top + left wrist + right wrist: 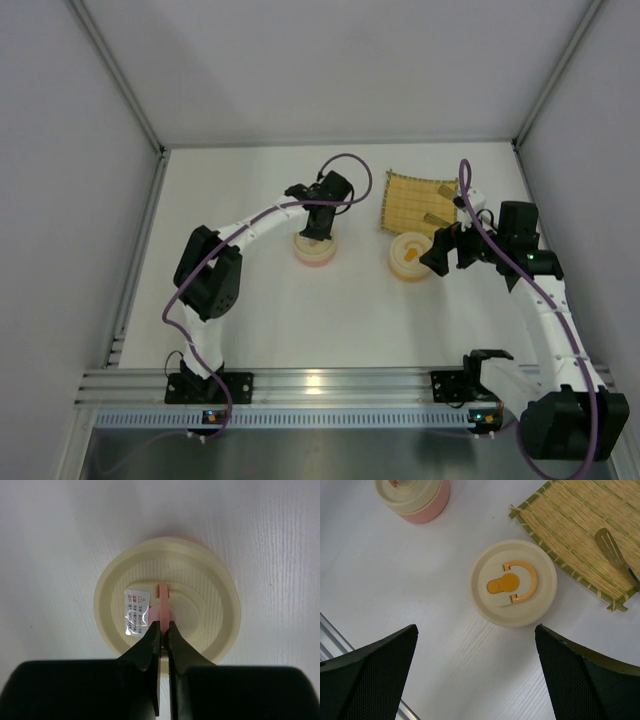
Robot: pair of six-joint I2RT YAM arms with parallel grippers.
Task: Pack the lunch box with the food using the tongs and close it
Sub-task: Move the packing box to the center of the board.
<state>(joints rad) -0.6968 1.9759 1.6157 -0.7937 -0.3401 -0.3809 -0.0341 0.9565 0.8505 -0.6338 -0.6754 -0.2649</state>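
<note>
Left jaws pinch the pink lid handle [163, 611], a grip shown only from that wrist; right jaws gape wide.

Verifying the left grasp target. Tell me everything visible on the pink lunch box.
The pink lunch box is round: a plastic-looking pink body under a ribbed cream lid, closed. It stands upright on the white table, left of the orange-handled tub and apart from it. A white warning sticker sits on the lid. Its pink handle is raised at the centre, with the left gripper shut on it.
</note>
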